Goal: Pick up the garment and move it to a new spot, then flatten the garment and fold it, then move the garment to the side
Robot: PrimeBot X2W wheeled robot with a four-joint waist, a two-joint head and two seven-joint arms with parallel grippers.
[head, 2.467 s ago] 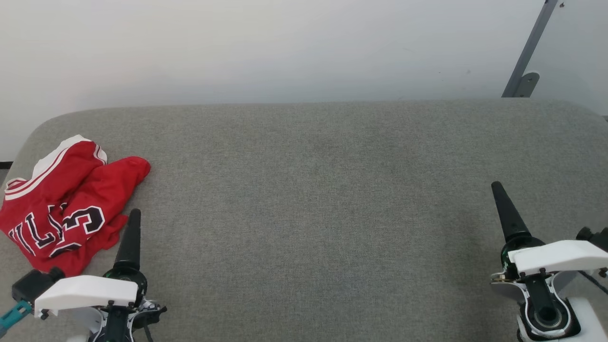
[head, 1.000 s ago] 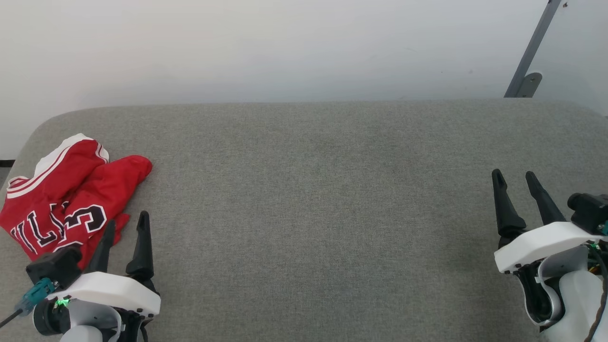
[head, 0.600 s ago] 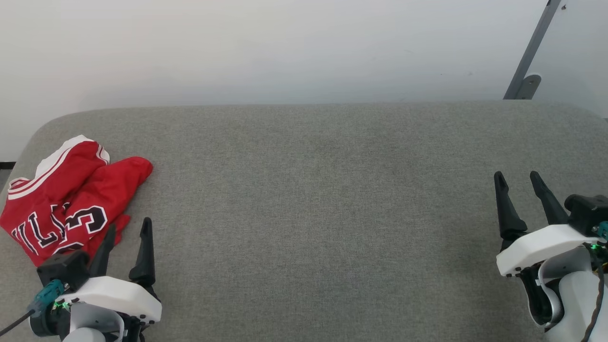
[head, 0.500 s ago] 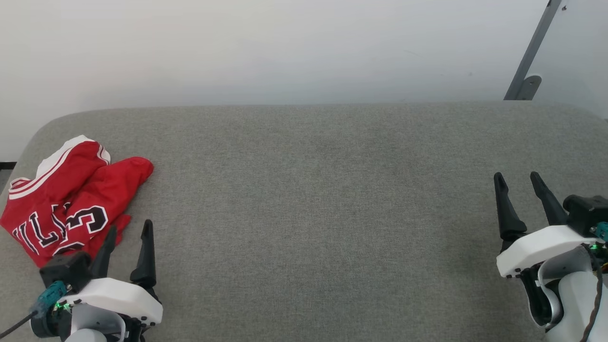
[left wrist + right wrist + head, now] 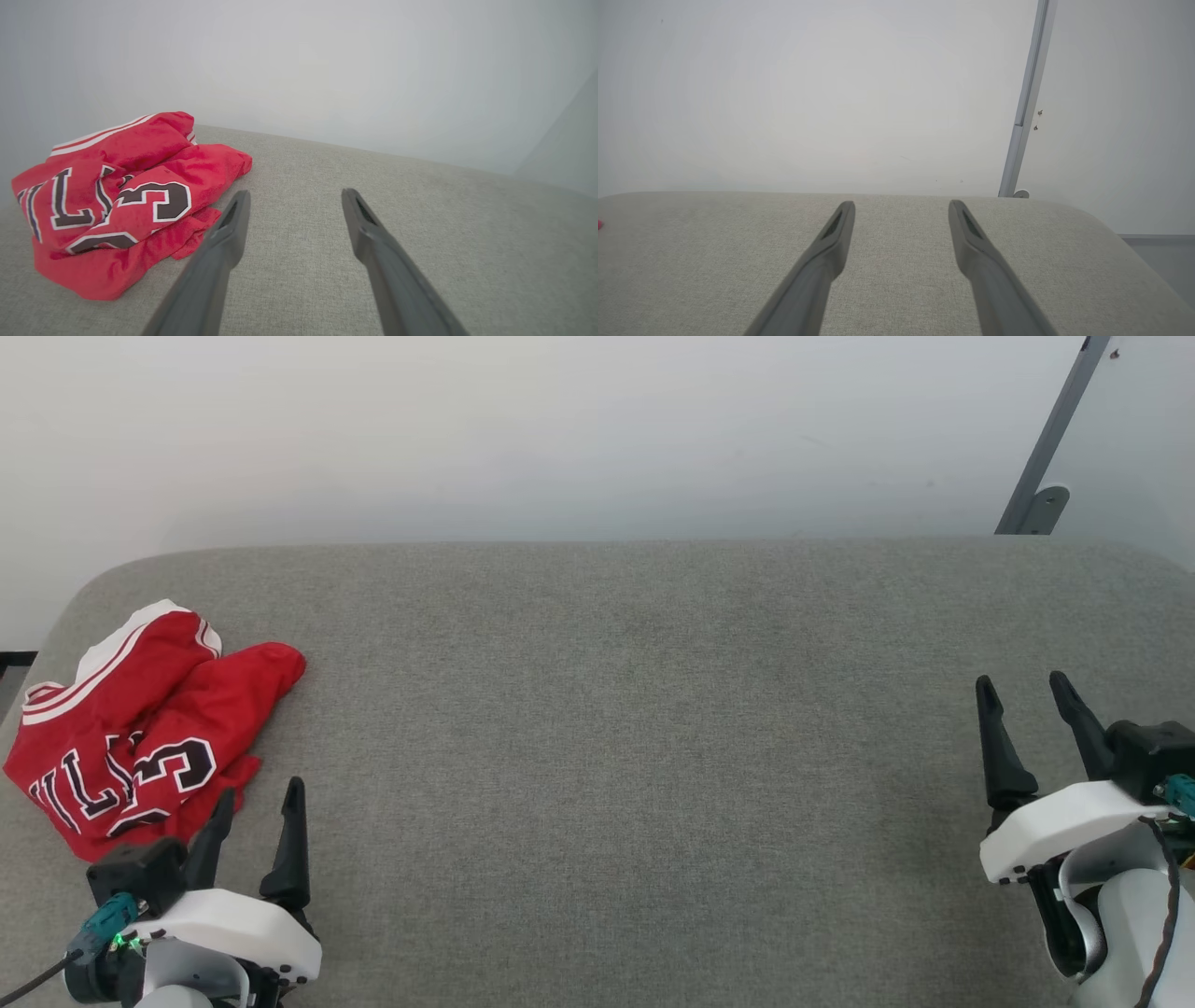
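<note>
Well, here we are with the red jersey-style garment with white striped trim and black, white-outlined lettering (image 5: 140, 728) (image 5: 126, 196) lying in a soft, rumpled heap at the left end of the grey fabric-covered counter (image 5: 597, 756), right up by the left edge. It's bunched over on itself in thick rounded folds, a big number and some letters facing up, and a white-striped band showing at the far side.

Now the left fingers (image 5: 289, 840) (image 5: 229, 233), two long, dark, tapered prongs, are spread wide with nothing between them, poised just beside the garment's near right hem. Over by the right edge, the right fingers (image 5: 997, 747) (image 5: 971, 238) are splayed just as wide and holding nothing, well apart from the cloth.

The counter's weave is fine and matte, and its far corners are rounded. Between the two arms, the whole middle stretch is flat, open cloth. Beyond the far edge rises a plain white wall (image 5: 560, 429), with a slanted grey metal strut (image 5: 1050, 439) (image 5: 1029, 93) past the far right corner.
</note>
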